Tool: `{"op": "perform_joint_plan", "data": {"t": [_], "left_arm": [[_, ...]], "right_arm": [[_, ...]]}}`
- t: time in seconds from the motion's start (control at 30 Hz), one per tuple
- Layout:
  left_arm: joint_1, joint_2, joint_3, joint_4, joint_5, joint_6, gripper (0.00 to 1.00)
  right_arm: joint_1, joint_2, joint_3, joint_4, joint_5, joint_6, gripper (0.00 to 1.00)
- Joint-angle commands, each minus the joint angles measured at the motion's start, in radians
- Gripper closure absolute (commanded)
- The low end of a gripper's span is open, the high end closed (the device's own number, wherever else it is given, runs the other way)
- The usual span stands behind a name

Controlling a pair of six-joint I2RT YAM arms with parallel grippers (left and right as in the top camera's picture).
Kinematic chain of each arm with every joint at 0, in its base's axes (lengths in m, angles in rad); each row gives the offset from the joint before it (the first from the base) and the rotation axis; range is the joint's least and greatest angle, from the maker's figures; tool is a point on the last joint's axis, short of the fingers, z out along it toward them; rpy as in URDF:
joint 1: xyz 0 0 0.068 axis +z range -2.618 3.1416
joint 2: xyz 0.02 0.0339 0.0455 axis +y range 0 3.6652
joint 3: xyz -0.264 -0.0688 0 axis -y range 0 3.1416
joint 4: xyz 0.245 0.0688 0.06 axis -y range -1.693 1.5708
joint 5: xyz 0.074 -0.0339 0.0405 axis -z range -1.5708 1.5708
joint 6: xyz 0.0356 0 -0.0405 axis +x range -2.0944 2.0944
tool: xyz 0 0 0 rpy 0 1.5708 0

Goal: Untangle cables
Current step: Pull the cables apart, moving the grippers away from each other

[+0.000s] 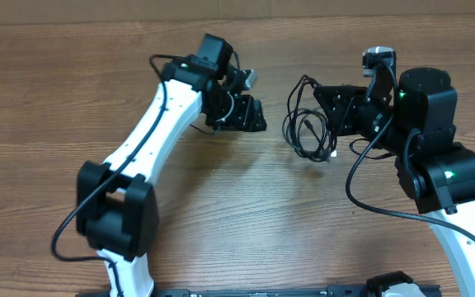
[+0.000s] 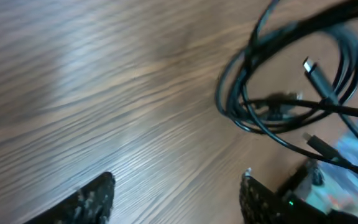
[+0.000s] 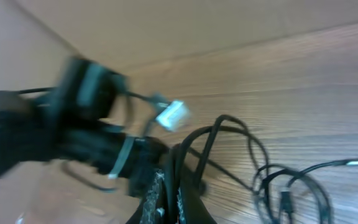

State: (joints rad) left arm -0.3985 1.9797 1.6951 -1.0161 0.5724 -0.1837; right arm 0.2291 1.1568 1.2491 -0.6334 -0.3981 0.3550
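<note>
A bundle of thin black cables (image 1: 308, 124) hangs in loose loops near the table's middle. My right gripper (image 1: 326, 97) is shut on strands of the cables (image 3: 229, 155) and holds the bundle partly lifted; its closed fingers (image 3: 173, 199) pinch the cords. My left gripper (image 1: 250, 115) is open and empty, just left of the bundle. In the left wrist view the cable loops (image 2: 291, 87) with small plug ends lie ahead of the open fingers (image 2: 176, 193).
The wooden table (image 1: 221, 214) has a cardboard wall along its far edge (image 1: 97, 10). The left arm (image 3: 61, 130) shows in the right wrist view, close behind the cables.
</note>
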Motion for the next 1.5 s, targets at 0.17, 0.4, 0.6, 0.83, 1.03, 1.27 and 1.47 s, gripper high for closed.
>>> {"op": "perform_joint_plan", "data": {"t": [0.17, 0.4, 0.6, 0.83, 1.03, 1.27, 1.47], "left_arm": [[-0.027, 0.105, 0.007, 0.061, 0.268, 0.084, 0.33], [-0.027, 0.121, 0.007, 0.123, 0.264, 0.121, 0.45], [-0.021, 0.120, 0.008, 0.100, 0.263, 0.161, 0.96], [0.038, 0.087, 0.010, -0.046, 0.137, 0.245, 0.96], [0.141, -0.016, 0.010, -0.127, 0.053, 0.267, 0.96], [0.294, -0.217, 0.010, -0.192, -0.143, 0.265, 0.96], [0.410, -0.354, 0.010, -0.191, -0.234, 0.179, 0.96]], "right_arm": [[0.000, -0.007, 0.023, 0.038, -0.095, -0.003, 0.96], [0.000, -0.007, 0.023, 0.039, -0.098, -0.003, 0.96], [0.000, -0.007, 0.023, 0.037, -0.077, -0.003, 0.96], [0.000, -0.006, 0.023, -0.086, 0.310, -0.003, 0.96], [-0.001, -0.006, 0.023, -0.225, 0.691, 0.019, 0.96], [-0.038, -0.006, 0.023, -0.369, 0.992, 0.098, 0.96], [-0.101, -0.002, 0.022, -0.413, 1.032, 0.098, 0.96]]}}
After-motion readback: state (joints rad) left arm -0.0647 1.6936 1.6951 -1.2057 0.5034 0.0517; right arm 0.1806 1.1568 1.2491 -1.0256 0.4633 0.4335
